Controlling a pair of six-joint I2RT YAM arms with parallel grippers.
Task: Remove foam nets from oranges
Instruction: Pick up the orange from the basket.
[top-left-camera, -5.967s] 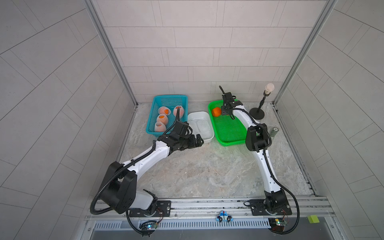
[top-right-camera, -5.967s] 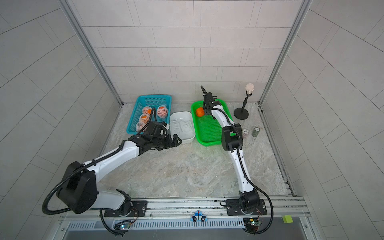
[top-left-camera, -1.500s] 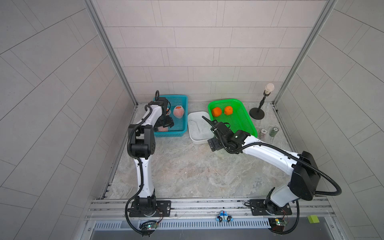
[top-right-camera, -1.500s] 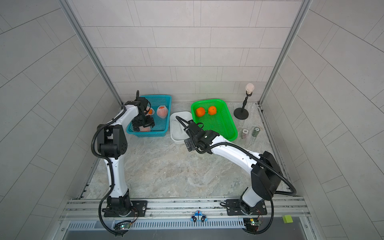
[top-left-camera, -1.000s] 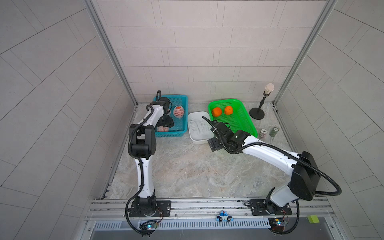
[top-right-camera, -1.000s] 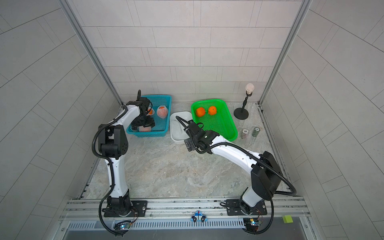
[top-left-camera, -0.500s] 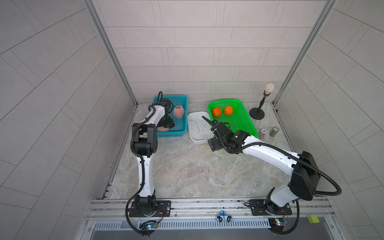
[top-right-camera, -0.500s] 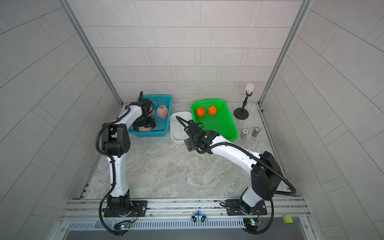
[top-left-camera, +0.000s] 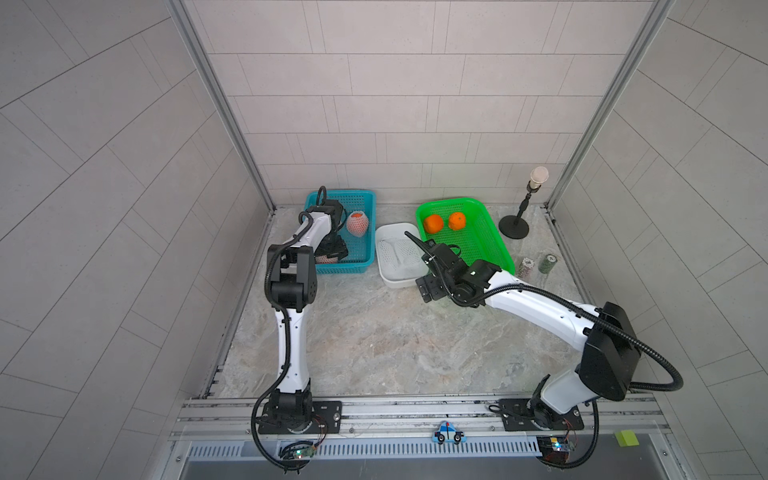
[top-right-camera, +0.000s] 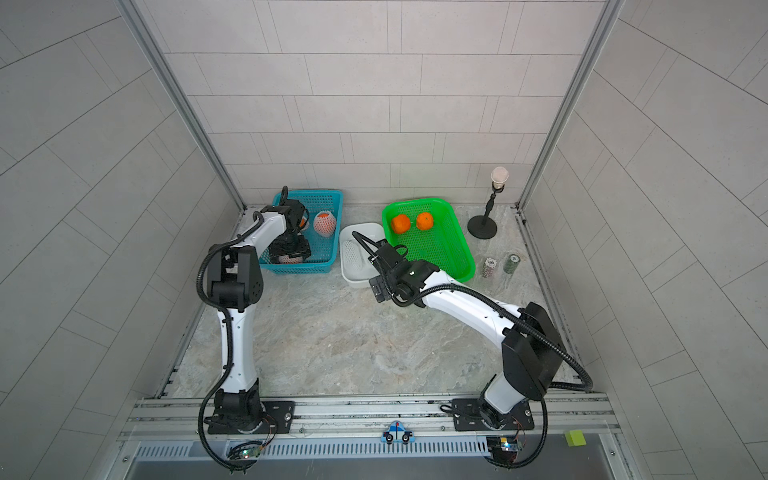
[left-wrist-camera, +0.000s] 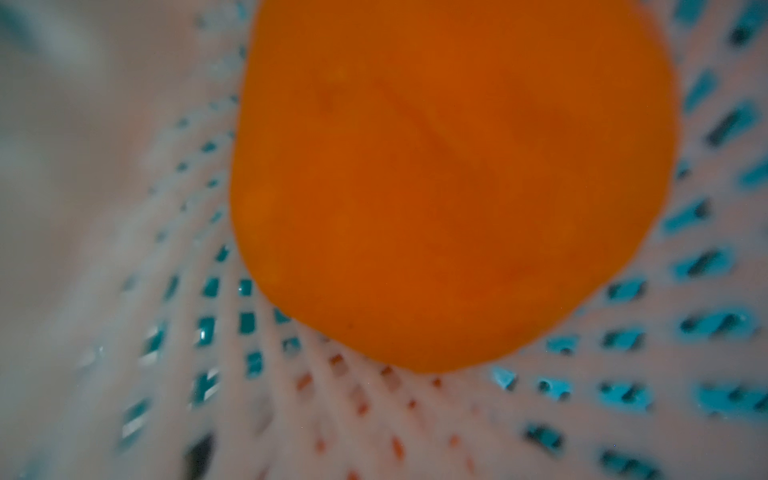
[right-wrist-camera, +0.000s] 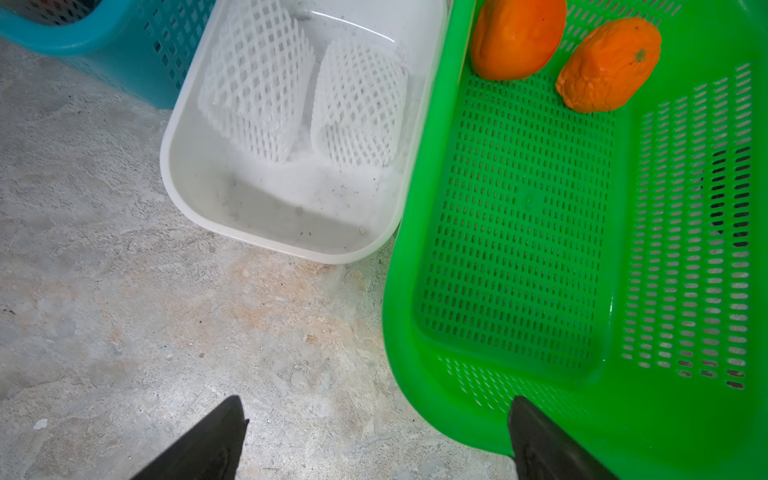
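My left gripper (top-left-camera: 331, 249) is down inside the blue basket (top-left-camera: 365, 199), right over a netted orange (top-left-camera: 325, 260). In the left wrist view that orange (left-wrist-camera: 449, 174) fills the frame with its foam net (left-wrist-camera: 353, 415) spread around it, and no fingers show. Another netted orange (top-left-camera: 357, 222) lies farther back in the basket. Two bare oranges (top-left-camera: 433, 223) (top-left-camera: 456, 220) lie in the green basket (top-left-camera: 494, 241). Two empty foam nets (right-wrist-camera: 257, 79) (right-wrist-camera: 359, 104) lie in the white tub (right-wrist-camera: 174, 174). My right gripper (right-wrist-camera: 374, 415) hangs open over the table by the tub's near corner, holding nothing.
A small stand with a round head (top-left-camera: 515, 226) is at the back right corner. Two chip stacks (top-left-camera: 525, 266) (top-left-camera: 547, 262) stand to the right of the green basket. Tiled walls close in the back and both sides.
My left gripper has shifted a little nearer and lower onto the netted orange in the blue basket. The right arm has stayed still.
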